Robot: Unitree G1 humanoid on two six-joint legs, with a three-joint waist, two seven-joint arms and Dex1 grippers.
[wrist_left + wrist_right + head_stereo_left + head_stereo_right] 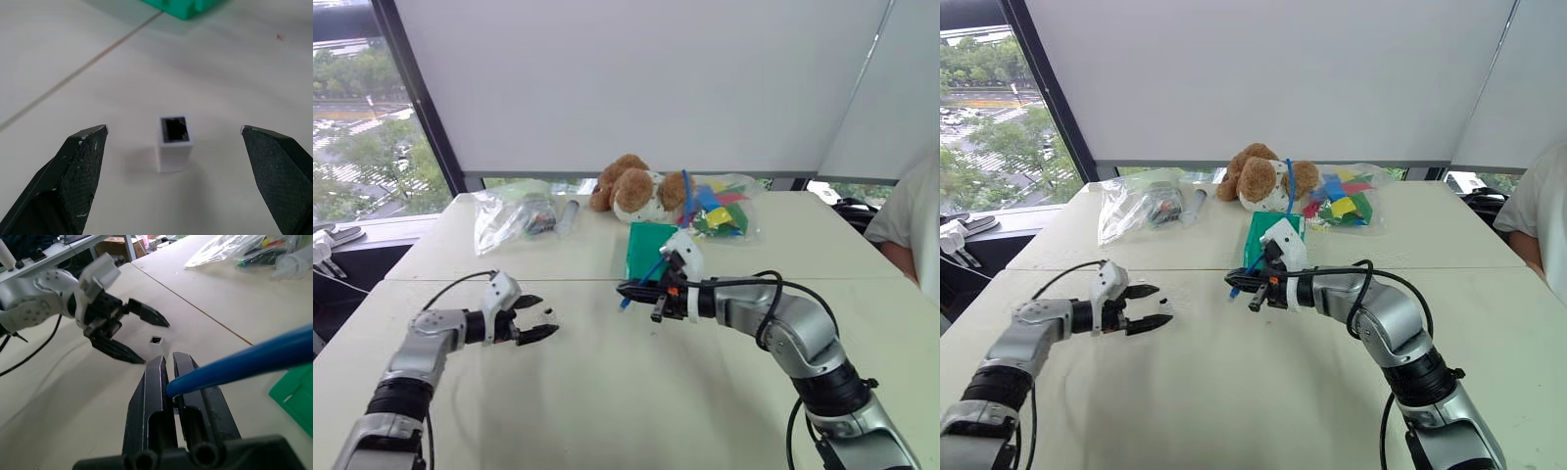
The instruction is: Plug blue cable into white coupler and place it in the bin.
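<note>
Your left claw [536, 322] sits nearest, low over the near-left part of the table [607, 411], its two fingers [80, 161] spread wide. Between them, apart from both pads, the coupler [173, 149] stands on end on the table with its dark socket facing up; nothing holds it yet.

Your right claw [628, 290] hovers near the table's middle, pointing left toward the other, fingers pressed together and pinching the cable [244, 364] close to one end. From that pinch, the cable trails back to the far right, toward the bin [649, 249]. I cannot see the plug tip itself.

So you are early in the job, by my reading: the cable is in hand and the coupler is framed for a grasp, but the plug is not in the socket and nothing has gone to the bin. Left to do: close on the coupler, mate the two, carry the pair over.

The bin stands just past the right claw, near the table's seam; what it holds is hidden from here. Farther back lie two clear bags [514, 213], the right-hand one of coloured pieces, either side of a plush dog [631, 188].
</note>
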